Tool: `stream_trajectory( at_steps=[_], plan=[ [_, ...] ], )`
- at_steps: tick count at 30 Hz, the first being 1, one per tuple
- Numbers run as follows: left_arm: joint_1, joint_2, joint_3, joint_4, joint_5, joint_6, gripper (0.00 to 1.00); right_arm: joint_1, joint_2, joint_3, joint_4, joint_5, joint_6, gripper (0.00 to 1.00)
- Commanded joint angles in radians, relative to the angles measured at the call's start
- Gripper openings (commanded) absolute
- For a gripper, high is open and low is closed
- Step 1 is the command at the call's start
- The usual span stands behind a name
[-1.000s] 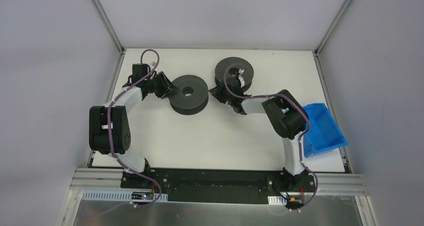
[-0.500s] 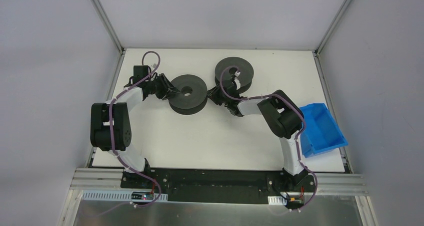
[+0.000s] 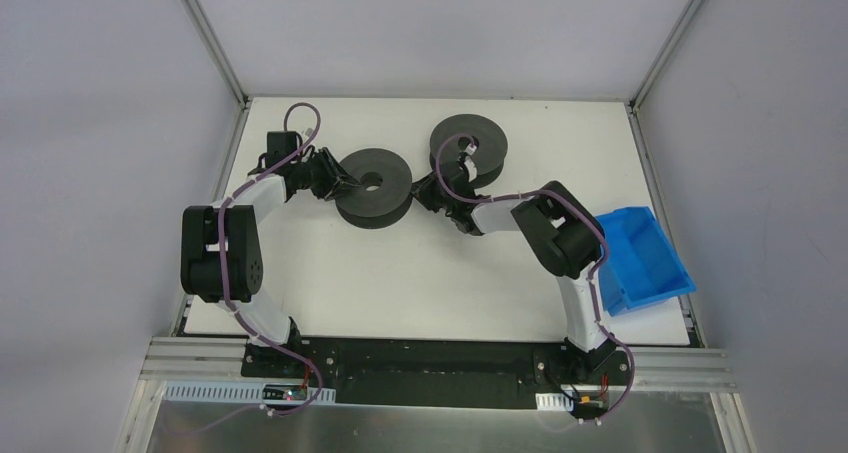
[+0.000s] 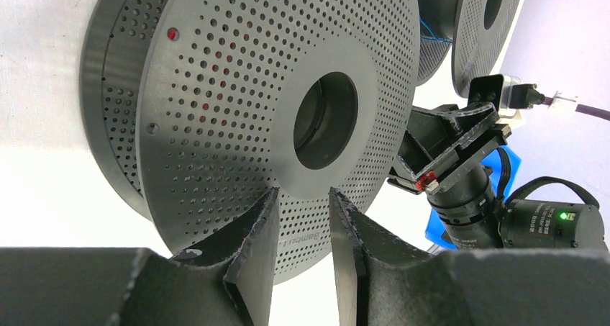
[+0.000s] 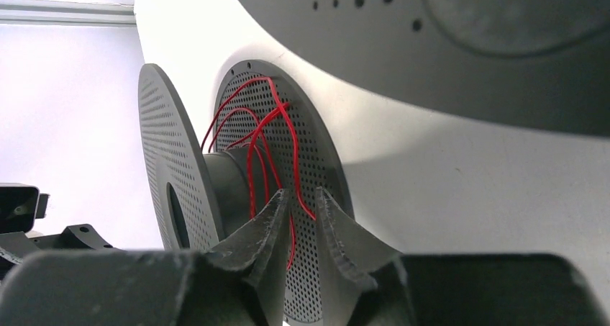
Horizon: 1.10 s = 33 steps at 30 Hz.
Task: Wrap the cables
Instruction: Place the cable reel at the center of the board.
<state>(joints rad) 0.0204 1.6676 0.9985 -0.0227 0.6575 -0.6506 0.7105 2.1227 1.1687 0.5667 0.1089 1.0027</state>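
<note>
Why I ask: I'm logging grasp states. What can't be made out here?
Right wrist: whether the fingers pinch the cable; they cover where it passes.
Top: cable too thin, under the spool flange.
Left wrist: cable behind the flange; only red specks through holes.

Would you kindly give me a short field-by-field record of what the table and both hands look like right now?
near spool: hole up, between the two hands
far spool: behind it, to the right
red wire: loose loops round the near spool's core
left hand: at near spool's left rim, fingers slightly apart
right hand: at its right side, fingers slightly apart, red wire showing in the gap
blue bin: table's right edge
</note>
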Motion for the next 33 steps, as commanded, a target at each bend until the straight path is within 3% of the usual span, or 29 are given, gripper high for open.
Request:
stream_trajectory(
  at_steps=[1,23,33],
  plan=[
    [-0.001,0.014,-0.010,-0.016,0.001,0.004,0.31,0.008,0.006,0.019,0.091,-0.002,0.024,0.23],
    [0.034,0.012,0.013,-0.024,0.027,-0.021,0.29,0.008,0.086,-0.024,0.295,-0.076,-0.010,0.23],
    [0.064,-0.032,0.100,-0.216,-0.162,0.113,0.28,0.006,-0.011,-0.094,0.263,-0.019,-0.044,0.24]
  ],
)
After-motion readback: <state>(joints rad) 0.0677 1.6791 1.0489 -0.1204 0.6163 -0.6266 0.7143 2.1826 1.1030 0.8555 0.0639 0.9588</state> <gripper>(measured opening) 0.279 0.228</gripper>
